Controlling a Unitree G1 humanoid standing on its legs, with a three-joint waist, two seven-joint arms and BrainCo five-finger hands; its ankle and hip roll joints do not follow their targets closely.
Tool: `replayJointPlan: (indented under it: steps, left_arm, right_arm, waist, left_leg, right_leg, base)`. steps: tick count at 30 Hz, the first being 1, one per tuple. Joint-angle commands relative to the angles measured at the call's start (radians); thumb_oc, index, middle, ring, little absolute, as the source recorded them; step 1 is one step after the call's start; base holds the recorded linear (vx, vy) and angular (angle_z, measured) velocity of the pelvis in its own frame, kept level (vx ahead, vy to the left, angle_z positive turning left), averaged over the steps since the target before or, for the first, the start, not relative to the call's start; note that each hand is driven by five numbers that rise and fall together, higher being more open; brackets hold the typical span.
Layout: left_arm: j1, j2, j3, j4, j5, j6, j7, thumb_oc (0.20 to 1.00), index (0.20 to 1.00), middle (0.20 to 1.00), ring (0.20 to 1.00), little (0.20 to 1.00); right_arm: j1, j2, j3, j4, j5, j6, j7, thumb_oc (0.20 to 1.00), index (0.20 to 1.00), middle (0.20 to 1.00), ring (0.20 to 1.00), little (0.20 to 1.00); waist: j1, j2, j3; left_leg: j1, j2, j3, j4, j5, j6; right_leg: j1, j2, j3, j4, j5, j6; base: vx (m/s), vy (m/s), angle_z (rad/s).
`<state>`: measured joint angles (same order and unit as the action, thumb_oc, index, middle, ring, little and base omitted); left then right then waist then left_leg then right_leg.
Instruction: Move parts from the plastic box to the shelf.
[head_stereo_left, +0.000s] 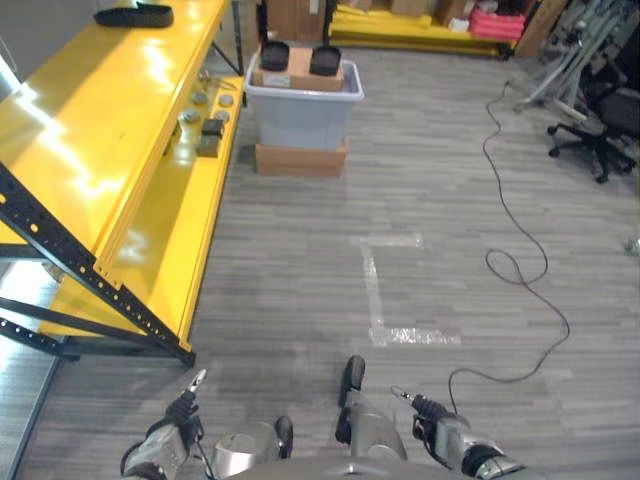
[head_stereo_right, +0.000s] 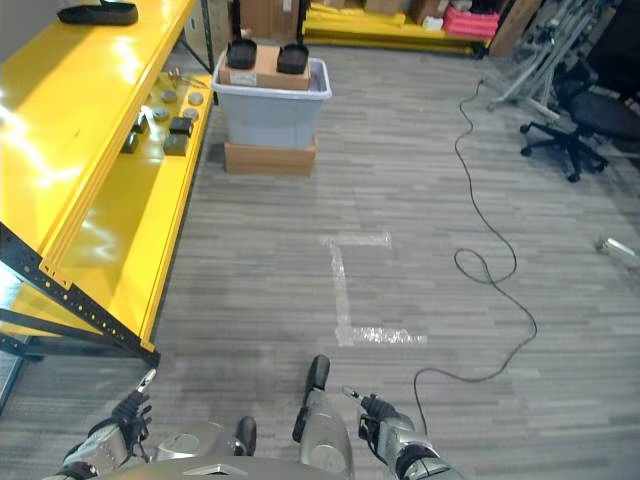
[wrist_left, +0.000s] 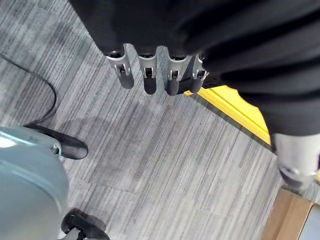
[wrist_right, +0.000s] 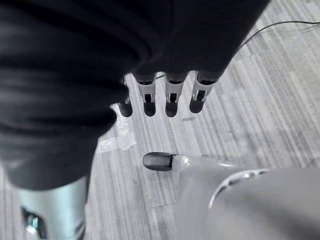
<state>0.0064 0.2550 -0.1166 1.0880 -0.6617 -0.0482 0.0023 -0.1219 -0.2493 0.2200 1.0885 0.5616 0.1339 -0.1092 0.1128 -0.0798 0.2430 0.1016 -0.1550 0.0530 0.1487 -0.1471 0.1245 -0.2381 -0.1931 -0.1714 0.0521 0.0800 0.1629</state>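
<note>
Plastic box (head_stereo_left: 303, 112) — pale grey tub, standing on the floor at the far end of the scene, just beside the end of the shelf. It rests on a flat cardboard box (head_stereo_left: 300, 160). Inside it sits a brown carton (head_stereo_left: 300, 72) with two black parts (head_stereo_left: 275, 54) on top, side by side.

Shelf (head_stereo_left: 100, 110) — yellow, with black perforated uprights, running along the robot's left. Its upper deck carries a black flat part (head_stereo_left: 133, 15) at the far end. The lower deck holds a cluster of small parts (head_stereo_left: 208, 135), round grey ones and dark blocks, near the end closest to the plastic box.

Left hand (head_stereo_left: 180, 412) — low at the near edge of the head views, well apart from box and shelf. In its wrist view the fingers (wrist_left: 148, 75) hang straight and relaxed over the grey plank floor, grasping nothing.

Right hand (head_stereo_left: 430, 410) — low at the near edge on the other side, likewise released; fingers (wrist_right: 171, 97) extended above the floor, nothing held.

Floor — white tape marks (head_stereo_left: 385, 290) in the middle; a black office chair (head_stereo_left: 600, 130) at the far right
</note>
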Motion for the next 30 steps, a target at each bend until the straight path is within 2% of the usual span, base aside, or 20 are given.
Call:
replayJointPlan:
  steps: [1,4,5,7,8,10,12,13,14,15,16,17,19,20,21,22,27,28,29,30]
  left_arm:
    - [-0.025,-0.008,-0.023,-0.025,0.027,-0.045,-0.029,1.0,1.0,1.0,1.0,1.0]
    - [-0.029,-0.02,-0.024,-0.029,-0.015,-0.044,-0.022,1.0,1.0,1.0,1.0,1.0]
    - [-0.033,-0.023,-0.023,-0.028,-0.034,-0.043,-0.02,1.0,1.0,1.0,1.0,1.0]
    - [-0.04,-0.035,-0.017,-0.021,-0.064,-0.052,-0.018,1.0,1.0,1.0,1.0,1.0]
    - [-0.043,-0.043,-0.014,-0.017,-0.078,-0.058,-0.018,1.0,1.0,1.0,1.0,1.0]
    - [-0.056,-0.056,-0.007,-0.014,-0.094,-0.064,-0.018,1.0,1.0,1.0,1.0,1.0]
    - [-0.068,-0.058,-0.009,-0.029,-0.097,-0.062,-0.015,1.0,1.0,1.0,1.0,1.0]
    - [-0.078,-0.057,-0.013,-0.05,-0.124,-0.055,-0.015,1.0,1.0,1.0,1.0,1.0]
    - [-0.081,-0.054,-0.013,-0.059,-0.132,-0.055,-0.017,1.0,1.0,1.0,1.0,1.0]
    - [-0.084,-0.052,-0.009,-0.077,-0.125,-0.058,-0.013,1.0,1.0,1.0,1.0,1.0]
    - [-0.084,-0.05,-0.007,-0.082,-0.119,-0.053,-0.007,1.0,1.0,1.0,1.0,1.0]
    - [-0.074,-0.05,-0.007,-0.098,-0.101,-0.034,0.006,1.0,1.0,1.0,1.0,1.0]
    - [-0.061,-0.048,-0.005,-0.12,-0.091,-0.019,0.01,1.0,1.0,1.0,1.0,1.0]
    - [-0.057,-0.045,-0.005,-0.128,-0.091,-0.015,0.012,1.0,1.0,1.0,1.0,1.0]
    - [-0.041,-0.033,0.009,-0.149,-0.086,-0.011,0.015,1.0,1.0,1.0,1.0,1.0]
    - [-0.04,-0.033,0.01,-0.149,-0.086,-0.011,0.015,1.0,1.0,1.0,1.0,1.0]
    - [-0.028,-0.022,0.041,-0.12,-0.071,-0.032,0.028,1.0,1.0,1.0,1.0,1.0]
    - [-0.036,-0.017,0.041,-0.093,-0.064,-0.044,0.015,1.0,1.0,1.0,1.0,1.0]
    - [-0.039,-0.015,0.039,-0.083,-0.052,-0.051,0.006,1.0,1.0,1.0,1.0,1.0]
    - [-0.042,-0.008,0.032,-0.071,-0.039,-0.064,-0.011,1.0,1.0,1.0,1.0,1.0]
  right_arm:
    - [0.006,-0.049,-0.001,-0.023,-0.021,-0.021,0.028,1.0,1.0,1.0,1.0,1.0]
    - [-0.005,-0.064,0.015,-0.028,-0.054,-0.02,0.039,1.0,1.0,1.0,1.0,1.0]
    - [-0.013,-0.067,0.028,-0.033,-0.062,-0.017,0.035,1.0,1.0,1.0,1.0,1.0]
    - [-0.033,-0.08,0.063,-0.041,-0.071,-0.012,0.038,1.0,1.0,1.0,1.0,1.0]
    - [-0.038,-0.084,0.075,-0.052,-0.076,-0.012,0.03,1.0,1.0,1.0,1.0,1.0]
    - [-0.048,-0.096,0.107,-0.072,-0.083,-0.016,0.011,1.0,1.0,1.0,1.0,1.0]
    - [-0.045,-0.109,0.116,-0.098,-0.064,-0.012,-0.018,1.0,1.0,1.0,1.0,1.0]
    - [-0.039,-0.124,0.105,-0.105,-0.043,-0.02,-0.023,1.0,1.0,1.0,1.0,1.0]
    - [-0.037,-0.129,0.097,-0.102,-0.037,-0.024,-0.021,1.0,1.0,1.0,1.0,1.0]
    - [-0.04,-0.128,0.083,-0.091,-0.042,-0.032,-0.011,1.0,1.0,1.0,1.0,1.0]
    - [-0.042,-0.125,0.082,-0.089,-0.036,-0.029,-0.007,1.0,1.0,1.0,1.0,1.0]
    - [-0.044,-0.121,0.078,-0.09,-0.05,-0.026,-0.019,1.0,1.0,1.0,1.0,1.0]
    - [-0.046,-0.126,0.08,-0.098,-0.06,-0.029,-0.024,1.0,1.0,1.0,1.0,1.0]
    - [-0.048,-0.13,0.085,-0.104,-0.055,-0.028,-0.025,1.0,1.0,1.0,1.0,1.0]
    - [-0.056,-0.14,0.104,-0.133,-0.032,-0.025,-0.022,1.0,1.0,1.0,1.0,1.0]
    - [-0.057,-0.14,0.105,-0.134,-0.031,-0.026,-0.022,1.0,1.0,1.0,1.0,1.0]
    - [-0.087,-0.103,0.13,-0.143,0.022,-0.05,-0.02,1.0,1.0,1.0,1.0,1.0]
    - [-0.089,-0.086,0.126,-0.136,0.051,-0.071,-0.024,1.0,1.0,1.0,1.0,1.0]
    - [-0.089,-0.078,0.125,-0.134,0.059,-0.08,-0.029,1.0,1.0,1.0,1.0,1.0]
    - [-0.091,-0.065,0.122,-0.138,0.063,-0.089,-0.04,1.0,1.0,1.0,1.0,1.0]
  waist:
    - [0.014,-0.005,-0.068]
    - [0.003,-0.005,-0.097]
    - [0.002,-0.004,-0.103]
    - [0.0,0.001,-0.113]
    - [0.001,0.002,-0.112]
    - [0.003,-0.011,-0.093]
    - [0.001,-0.016,-0.072]
    - [0.007,-0.009,-0.046]
    - [0.012,-0.007,-0.035]
    - [0.031,0.003,-0.021]
    - [0.04,0.015,-0.023]
    - [0.069,0.053,-0.034]
    - [0.094,0.069,-0.031]
    - [0.104,0.075,-0.031]
    - [0.133,0.081,-0.031]
    - [0.134,0.08,-0.031]
    - [0.177,0.041,-0.073]
    - [0.189,0.027,-0.091]
    - [0.193,0.025,-0.1]
    - [0.199,0.024,-0.109]
  left_leg:
    - [0.032,0.045,-0.138,0.067,-0.149,-0.035]
    - [0.061,0.103,-0.124,0.084,-0.166,-0.083]
    - [0.068,0.126,-0.12,0.092,-0.151,-0.098]
    - [0.046,0.189,-0.101,0.162,-0.066,-0.134]
    - [0.014,0.211,-0.091,0.22,-0.014,-0.147]
    - [-0.129,0.259,-0.079,0.505,0.088,-0.163]
    - [-0.256,0.282,-0.089,0.688,0.13,-0.165]
    - [-0.35,0.26,-0.079,0.724,0.1,-0.143]
    - [-0.375,0.241,-0.064,0.7,0.089,-0.136]
    - [-0.375,0.173,-0.003,0.473,0.081,-0.127]
    - [-0.378,0.152,0.015,0.338,0.114,-0.136]
    - [-0.41,0.124,0.035,0.066,0.239,-0.164]
    - [-0.432,0.114,0.032,-0.013,0.312,-0.178]
    - [-0.446,0.112,0.031,-0.041,0.322,-0.181]
    - [-0.471,0.104,0.038,-0.041,0.335,-0.184]
    - [-0.472,0.104,0.039,-0.037,0.333,-0.183]
    - [-0.463,0.08,0.023,0.095,0.222,-0.111]
    - [-0.436,0.054,0.017,0.108,0.17,-0.075]
    - [-0.421,0.044,0.011,0.103,0.153,-0.061]
    - [-0.396,0.026,0.003,0.096,0.13,-0.037]
  right_leg:
    - [0.077,-0.02,-0.003,-0.098,0.102,0.07]
    - [0.088,-0.005,0.013,-0.053,0.072,0.037]
    - [0.09,0.003,0.015,-0.027,0.065,0.026]
    - [0.101,0.032,0.012,0.007,0.031,-0.009]
    - [0.113,0.046,0.007,0.012,0.014,-0.025]
    - [0.146,0.071,-0.003,0.02,-0.024,-0.075]
    - [0.165,0.094,-0.009,0.019,-0.038,-0.105]
    - [0.191,0.116,-0.008,0.013,-0.049,-0.113]
    - [0.206,0.125,-0.007,0.007,-0.054,-0.114]
    - [0.247,0.143,-0.001,-0.013,-0.063,-0.104]
    - [0.259,0.157,0.003,-0.018,-0.066,-0.099]
    - [0.293,0.202,0.025,-0.02,-0.074,-0.093]
    - [0.325,0.225,0.042,-0.013,-0.089,-0.099]
    - [0.336,0.236,0.045,-0.007,-0.099,-0.102]
    - [0.367,0.254,0.041,0.03,-0.147,-0.116]
    - [0.367,0.253,0.041,0.033,-0.149,-0.116]
    - [0.431,0.208,0.023,0.143,-0.287,-0.105]
    - [0.443,0.174,-0.004,0.221,-0.273,-0.082]
    - [0.437,0.163,-0.014,0.257,-0.253,-0.069]
    - [0.417,0.134,-0.031,0.363,-0.209,-0.039]
  base:
    - [0.43,-0.093,0.14]
    - [0.41,-0.097,0.2]
    - [0.42,-0.098,0.2]
    - [0.35,-0.112,0.2]
    - [0.31,-0.165,0.03]
    - [0.29,-0.225,-0.08]
    - [0.24,-0.189,-0.14]
    - [0.26,-0.082,-0.01]
    - [0.48,0.081,0.32]
    - [0.51,0.172,0.4]
    - [0.84,0.332,0.36]
    - [0.66,0.259,-0.21]
    - [0.54,0.172,-0.34]
    - [0.69,0.229,-0.48]
    - [0.53,0.191,-0.6]
    - [0.57,0.225,-0.43]
    - [0.43,0.217,-0.6]
    - [0.43,0.282,-0.54]
    - [0.48,0.363,-0.34]
    - [0.36,0.34,-0.16]
